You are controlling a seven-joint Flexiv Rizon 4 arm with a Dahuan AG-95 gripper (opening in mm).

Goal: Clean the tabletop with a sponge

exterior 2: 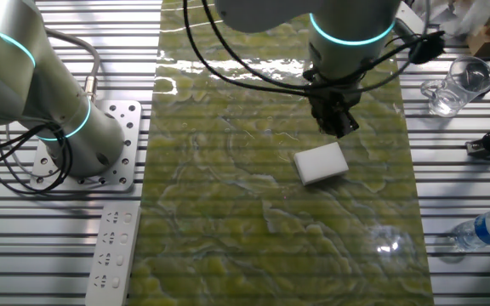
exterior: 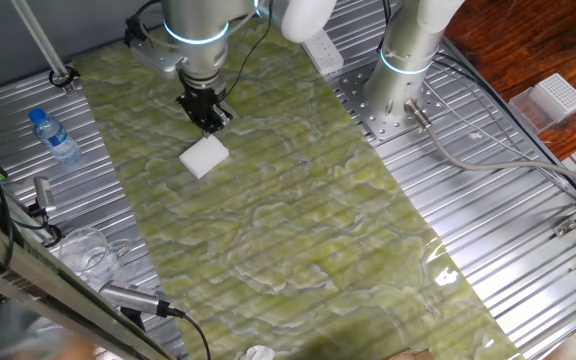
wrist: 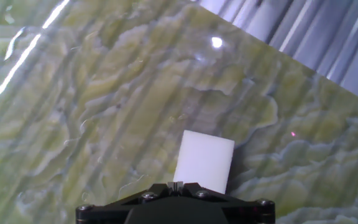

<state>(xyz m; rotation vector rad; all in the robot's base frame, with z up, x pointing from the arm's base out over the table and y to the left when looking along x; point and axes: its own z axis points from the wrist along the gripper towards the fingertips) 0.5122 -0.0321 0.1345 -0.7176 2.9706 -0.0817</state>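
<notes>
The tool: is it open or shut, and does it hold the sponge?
Shut and empty. The tool shows its fingers pressed together in the hand view; the sponge lies apart on the tabletop.

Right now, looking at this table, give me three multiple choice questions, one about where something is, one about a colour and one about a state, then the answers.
1. Where does the sponge lie?
A. on the tabletop
B. on the ribbed metal panel
C. between the fingers of the gripper

2. What colour is the sponge?
A. yellow
B. white
C. blue

3. How does the gripper stand to the sponge?
A. it grips the sponge
B. it presses the sponge flat
C. it is apart from the sponge, holding nothing

Answers:
1 A: both fixed views show the block flat on the yellow-green veined sheet.
2 B: it shows plain white in all three views.
3 C: one fixed view shows the green sheet between the fingertips and the block, and in the hand view the sponge lies ahead of the fingers.
</notes>
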